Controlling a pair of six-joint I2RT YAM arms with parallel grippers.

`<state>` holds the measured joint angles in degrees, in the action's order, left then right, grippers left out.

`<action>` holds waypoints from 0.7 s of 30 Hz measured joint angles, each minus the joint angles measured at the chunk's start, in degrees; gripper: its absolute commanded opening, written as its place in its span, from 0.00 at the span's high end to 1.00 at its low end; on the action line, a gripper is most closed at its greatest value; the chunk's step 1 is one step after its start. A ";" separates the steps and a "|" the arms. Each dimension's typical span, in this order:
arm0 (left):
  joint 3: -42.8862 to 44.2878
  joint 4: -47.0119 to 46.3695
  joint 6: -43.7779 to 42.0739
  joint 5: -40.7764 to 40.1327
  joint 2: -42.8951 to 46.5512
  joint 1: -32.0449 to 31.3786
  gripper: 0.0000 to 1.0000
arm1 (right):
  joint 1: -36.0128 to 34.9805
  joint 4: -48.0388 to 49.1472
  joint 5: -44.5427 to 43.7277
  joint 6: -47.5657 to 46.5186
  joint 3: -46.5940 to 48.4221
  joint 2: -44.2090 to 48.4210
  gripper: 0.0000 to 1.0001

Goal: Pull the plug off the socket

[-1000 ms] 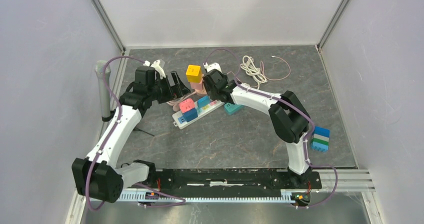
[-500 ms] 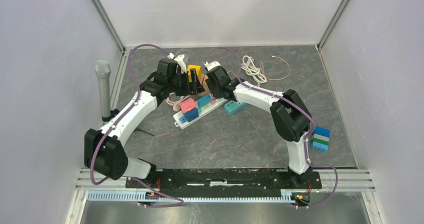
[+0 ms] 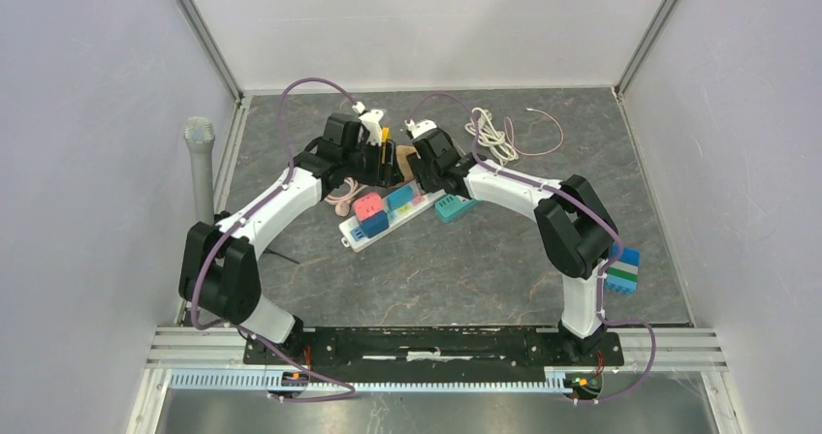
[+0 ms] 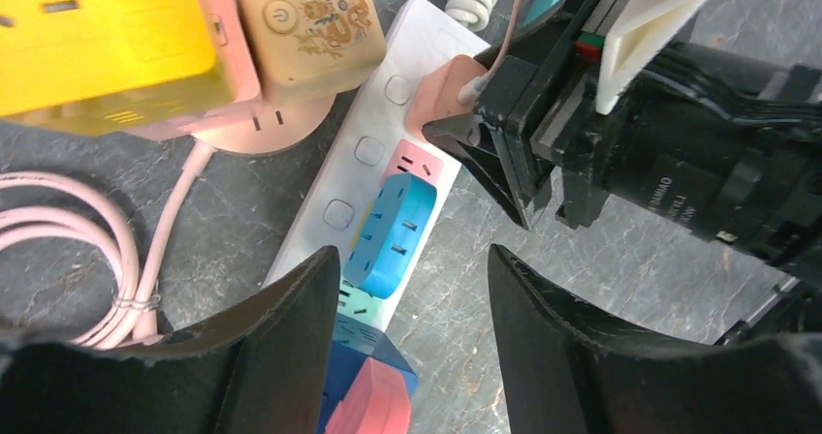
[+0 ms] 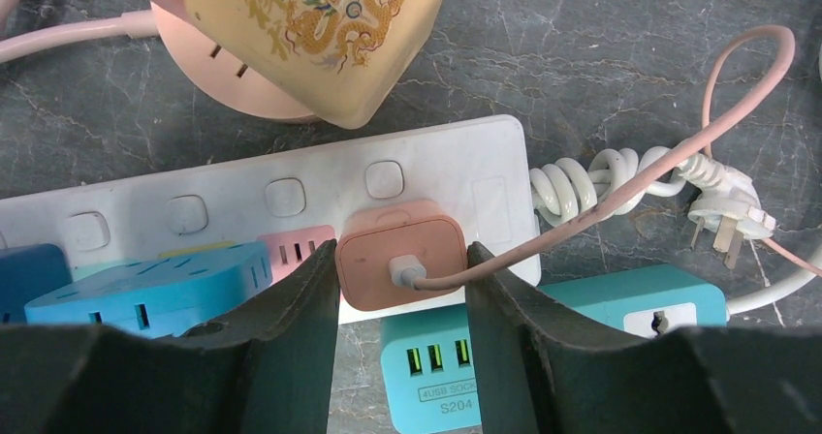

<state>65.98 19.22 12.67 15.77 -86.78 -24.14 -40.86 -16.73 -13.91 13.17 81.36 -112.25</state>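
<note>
A white power strip (image 5: 436, 168) lies on the dark table and also shows in the top view (image 3: 352, 236) and the left wrist view (image 4: 359, 153). A pink plug (image 5: 400, 260) with a pink cable (image 5: 630, 177) sits in its end socket. My right gripper (image 5: 402, 269) has its jaws closed against both sides of that plug. My left gripper (image 4: 412, 279) is open and empty, hovering just above the strip's middle, over a blue adapter (image 4: 393, 231). The pink plug (image 4: 446, 85) and the right gripper's fingers (image 4: 504, 153) show in the left wrist view.
A beige dragon-patterned adapter (image 5: 320, 27) and a yellow cube socket (image 4: 97, 37) stand on a round pink socket behind the strip. A teal USB socket (image 5: 543, 347) lies beside the strip. A coiled white cable (image 3: 491, 134), a microphone (image 3: 201, 168) and stacked blocks (image 3: 621, 269) are farther off.
My left arm has moved a little to the right, closer to the right gripper, above the strip. The right gripper has barely moved at the plug.
</note>
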 measured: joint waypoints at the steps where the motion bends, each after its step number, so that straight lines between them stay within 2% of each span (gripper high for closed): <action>1: 0.00 -0.13 -1.03 0.83 -0.66 -0.02 0.41 | 0.04 0.63 0.39 -0.48 -0.57 0.28 1.00; 4: 0.00 -0.20 -3.43 2.73 -2.38 -0.13 0.51 | 0.37 2.27 2.08 -2.10 -2.36 1.31 1.00; 15: 0.04 0.13 -7.91 5.60 -9.03 -1.40 0.71 | 2.45 2.97 8.33 -3.45 -2.86 1.73 1.00; 21: 1.16 0.98 -9.60 5.27 -9.75 -2.58 0.82 | 2.80 3.17 9.92 -3.41 -2.89 1.75 1.00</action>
<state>67.13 20.21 3.07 21.04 -96.53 -26.72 -38.06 -13.56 -3.99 9.76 78.48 -110.50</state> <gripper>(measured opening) 0.250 0.511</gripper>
